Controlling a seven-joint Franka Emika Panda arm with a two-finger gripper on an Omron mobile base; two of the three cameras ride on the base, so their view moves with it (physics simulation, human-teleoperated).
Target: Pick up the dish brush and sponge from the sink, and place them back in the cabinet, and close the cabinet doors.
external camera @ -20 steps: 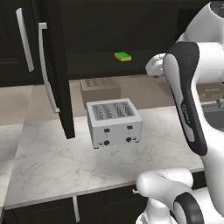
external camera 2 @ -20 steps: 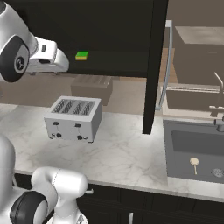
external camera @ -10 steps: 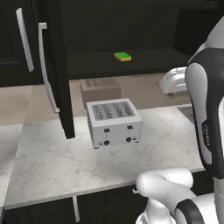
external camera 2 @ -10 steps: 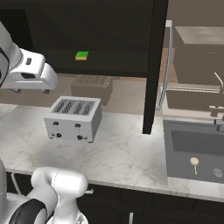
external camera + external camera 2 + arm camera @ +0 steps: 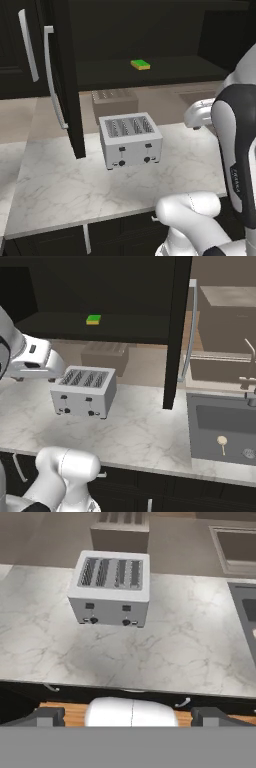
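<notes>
From the left base view, the sponge (image 5: 140, 64) lies on the cabinet (image 5: 150, 75) shelf, above the toaster (image 5: 130, 140) on the desk (image 5: 60, 185). From the right, the dish brush (image 5: 221, 442) lies in the sink (image 5: 220, 428), cabinet doors (image 5: 176, 331) open. The hand view looks down on the toaster; I cannot tell the end effector's opening.

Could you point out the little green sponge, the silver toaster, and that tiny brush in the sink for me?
Small green-and-yellow sponge (image 5: 140, 64): left base view, its green top.
Silver four-slot toaster (image 5: 111, 590): hand view, its slotted top.
Small cream-headed dish brush (image 5: 221, 441): right base view, its round head.
</notes>
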